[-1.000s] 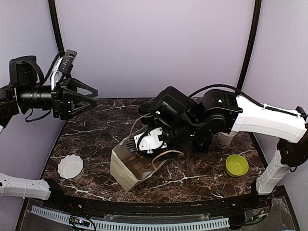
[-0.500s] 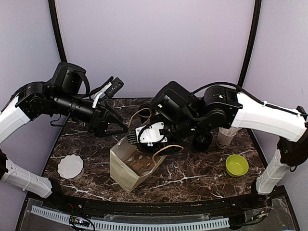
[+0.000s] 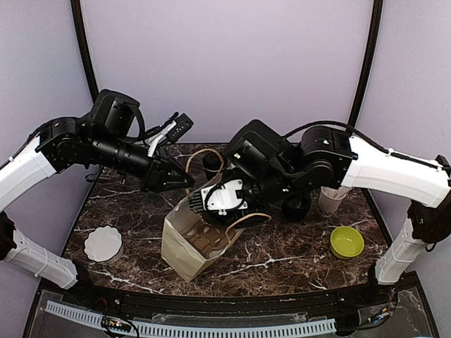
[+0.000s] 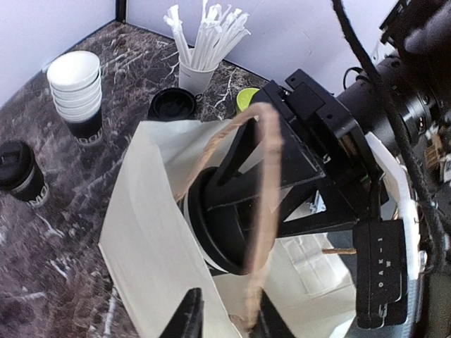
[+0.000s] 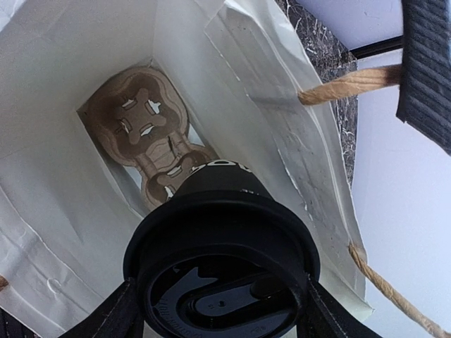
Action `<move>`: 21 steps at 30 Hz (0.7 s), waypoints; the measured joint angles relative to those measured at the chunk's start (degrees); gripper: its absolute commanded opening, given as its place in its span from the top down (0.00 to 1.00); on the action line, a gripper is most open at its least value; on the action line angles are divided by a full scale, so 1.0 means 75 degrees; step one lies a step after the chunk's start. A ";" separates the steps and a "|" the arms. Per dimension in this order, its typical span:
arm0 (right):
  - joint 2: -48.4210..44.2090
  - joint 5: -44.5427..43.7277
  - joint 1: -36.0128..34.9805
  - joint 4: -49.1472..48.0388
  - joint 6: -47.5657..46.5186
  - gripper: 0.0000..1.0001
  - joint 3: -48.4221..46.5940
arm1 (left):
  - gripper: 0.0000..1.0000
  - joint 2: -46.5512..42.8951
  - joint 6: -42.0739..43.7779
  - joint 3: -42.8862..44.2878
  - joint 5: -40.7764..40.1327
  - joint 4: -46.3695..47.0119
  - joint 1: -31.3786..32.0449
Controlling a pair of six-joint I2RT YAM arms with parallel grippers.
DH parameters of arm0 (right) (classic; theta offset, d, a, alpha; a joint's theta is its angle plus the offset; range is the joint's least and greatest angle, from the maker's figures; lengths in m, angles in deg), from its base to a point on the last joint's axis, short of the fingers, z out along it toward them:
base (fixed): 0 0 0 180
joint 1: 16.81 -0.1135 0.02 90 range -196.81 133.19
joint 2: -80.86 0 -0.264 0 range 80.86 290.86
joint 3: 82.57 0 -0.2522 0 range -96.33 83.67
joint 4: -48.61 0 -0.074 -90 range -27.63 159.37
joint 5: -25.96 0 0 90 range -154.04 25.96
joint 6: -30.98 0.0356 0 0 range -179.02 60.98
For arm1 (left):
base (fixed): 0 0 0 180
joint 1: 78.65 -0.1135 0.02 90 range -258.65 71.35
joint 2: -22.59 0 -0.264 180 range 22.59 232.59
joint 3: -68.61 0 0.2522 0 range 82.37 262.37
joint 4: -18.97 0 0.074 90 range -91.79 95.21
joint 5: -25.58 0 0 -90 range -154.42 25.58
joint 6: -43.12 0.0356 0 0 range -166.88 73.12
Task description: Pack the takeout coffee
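Note:
One takeout coffee [image 5: 222, 239], a cup with a black lid, hangs in the mouth of the white paper bag [image 3: 184, 246]. My right gripper [image 5: 222, 313] is shut on its lid rim; in the top view this gripper [image 3: 224, 201] sits over the bag's opening. A brown cardboard cup carrier [image 5: 144, 134] lies on the bag's floor. My left gripper [image 4: 230, 320] reaches the bag's far rim. Its jaws stand narrow, with a gap, around the root of the twine handle [image 4: 264, 204], which leans on the right finger. Another lidded takeout coffee [image 3: 297, 205] stands behind my right arm.
A cup of white sticks [image 4: 201, 53] and a green bowl [image 3: 347, 241] stand to the right. A stack of open cups [image 4: 77, 88] and a further lidded cup [image 4: 17, 172] stand at the back. A white scalloped dish [image 3: 103, 243] lies front left.
My left arm swung in from the left to the bag's handle and its jaws narrowed round it. The handle loop has risen. The right gripper keeps the cup over the bag.

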State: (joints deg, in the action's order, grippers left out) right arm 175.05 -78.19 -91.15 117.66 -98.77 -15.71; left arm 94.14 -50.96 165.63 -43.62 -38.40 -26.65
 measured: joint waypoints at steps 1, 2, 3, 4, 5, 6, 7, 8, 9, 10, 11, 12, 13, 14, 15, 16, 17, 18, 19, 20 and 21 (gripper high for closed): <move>-0.0017 0.0000 0.0000 -0.0003 0.0000 0.47 0.0017 | 0.88 0.0052 0.0067 0.0096 0.0026 0.0047 0.0000; -0.0020 0.0000 0.0000 -0.0003 0.0000 0.47 0.0026 | 0.93 0.0064 0.0093 0.0125 0.0026 0.0050 0.0000; -0.0023 0.0000 0.0000 -0.0003 0.0000 0.47 0.0035 | 0.99 0.0096 0.0131 0.0189 0.0035 0.0061 0.0003; -0.0023 0.0000 0.0000 -0.0003 -0.0003 0.47 0.0038 | 1.00 0.0117 0.0140 0.0236 0.0044 0.0073 0.0003; -0.0023 0.0009 0.0000 0.0000 -0.0020 0.47 0.0050 | 1.00 0.0146 0.0207 0.0283 0.0070 0.0096 0.0003; -0.0023 0.0029 -0.0003 0.0009 -0.0038 0.47 0.0052 | 1.00 0.0172 0.0274 0.0300 0.0096 0.0122 0.0003; -0.0023 0.0082 -0.0026 0.0026 -0.0064 0.47 0.0055 | 1.00 0.0201 0.0356 0.0300 0.0122 0.0140 0.0003; -0.0026 0.0117 -0.0055 0.0044 -0.0099 0.47 0.0058 | 1.00 0.0236 0.0437 0.0300 0.0152 0.0157 0.0003; -0.0041 0.0172 -0.0099 0.0073 -0.0163 0.47 0.0079 | 1.00 0.0289 0.0536 0.0300 0.0163 0.0181 0.0003; -0.0070 0.0216 -0.0166 0.0111 -0.0236 0.47 0.0122 | 1.00 0.0347 0.0632 0.0300 0.0163 0.0219 0.0003; -0.0093 0.0289 -0.0245 0.0178 -0.0289 0.47 0.0149 | 1.00 0.0402 0.0729 0.0303 0.0160 0.0251 0.0003; -0.0114 0.0364 -0.0358 0.0286 -0.0353 0.47 0.0157 | 1.00 0.0446 0.0831 0.0306 0.0157 0.0271 0.0003; -0.0131 0.0449 -0.0498 0.0364 -0.0411 0.47 0.0154 | 1.00 0.0525 0.0956 0.0344 0.0143 0.0280 0.0003; -0.0137 0.0533 -0.0638 0.0425 -0.0443 0.47 0.0149 | 1.00 0.0586 0.1067 0.0382 0.0134 0.0309 0.0003; -0.0140 0.0644 -0.0752 0.0478 -0.0475 0.47 0.0128 | 1.00 0.0659 0.1180 0.0428 0.0131 0.0356 0.0003; -0.0140 0.0705 -0.0825 0.0525 -0.0513 0.48 0.0105 | 1.00 0.0723 0.1294 0.0484 0.0137 0.0399 0.0003; -0.0137 0.0766 -0.0918 0.0583 -0.0554 0.48 0.0055 | 1.00 0.0784 0.1405 0.0530 0.0143 0.0460 0.0003; -0.0134 0.0790 -0.0956 0.0627 -0.0589 0.48 -0.0009 | 1.00 0.0819 0.1510 0.0542 0.0166 0.0539 0.0003; -0.0131 0.0801 -0.0968 0.0644 -0.0618 0.48 -0.0087 | 1.00 0.0842 0.1609 0.0542 0.0189 0.0603 0.0003; -0.0128 0.0793 -0.0968 0.0641 -0.0644 0.48 -0.0163 | 1.00 0.0860 0.1702 0.0542 0.0230 0.0641 0.0003; -0.0128 0.0778 -0.0968 0.0635 -0.0670 0.48 -0.0210 | 1.00 0.0866 0.1781 0.0539 0.0277 0.0670 0.0003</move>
State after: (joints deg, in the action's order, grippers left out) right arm 174.09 -72.36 -98.41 122.42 -103.79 -17.28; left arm 100.63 -37.60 169.68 -41.54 -33.38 -26.62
